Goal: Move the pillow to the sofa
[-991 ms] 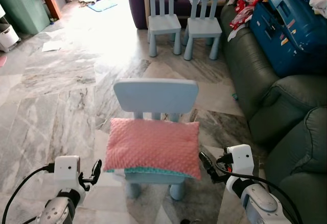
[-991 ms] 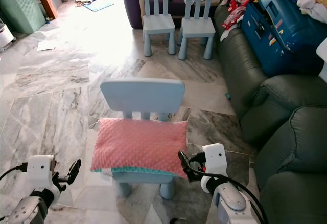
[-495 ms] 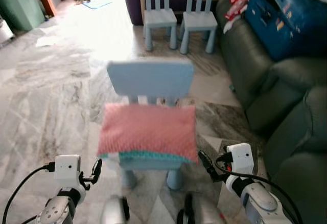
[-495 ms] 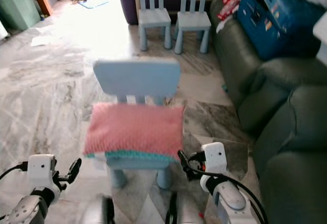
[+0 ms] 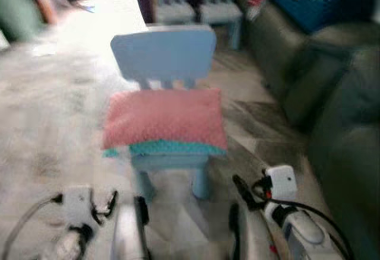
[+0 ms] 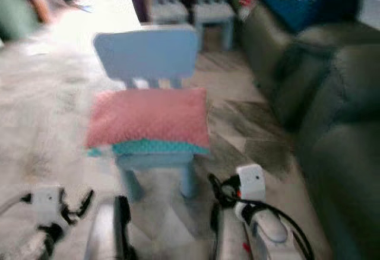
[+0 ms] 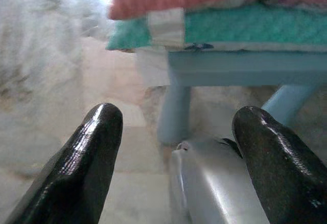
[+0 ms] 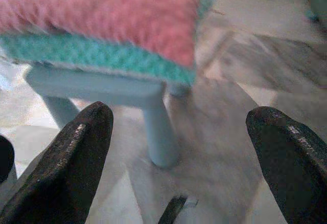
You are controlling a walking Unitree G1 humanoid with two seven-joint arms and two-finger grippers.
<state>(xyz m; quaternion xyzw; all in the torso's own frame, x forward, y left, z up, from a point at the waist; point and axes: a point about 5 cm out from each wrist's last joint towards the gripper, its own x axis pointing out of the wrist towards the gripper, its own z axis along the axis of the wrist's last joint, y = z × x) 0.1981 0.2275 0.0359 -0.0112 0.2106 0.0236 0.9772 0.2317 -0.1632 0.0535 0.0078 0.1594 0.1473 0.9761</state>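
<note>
Here the pillow (image 5: 163, 119) lies on a blue chair (image 5: 164, 52) over marble floor (image 5: 47, 111), both grippers spread.

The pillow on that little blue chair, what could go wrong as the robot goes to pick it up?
The pink pillow overhangs the seat of the light blue chair, so a one-sided grab may drag it to the floor. Both claws, left and right, hang open above seat height and could bump the chair when reaching in. The head views are blurred, so aim may be off.
</note>
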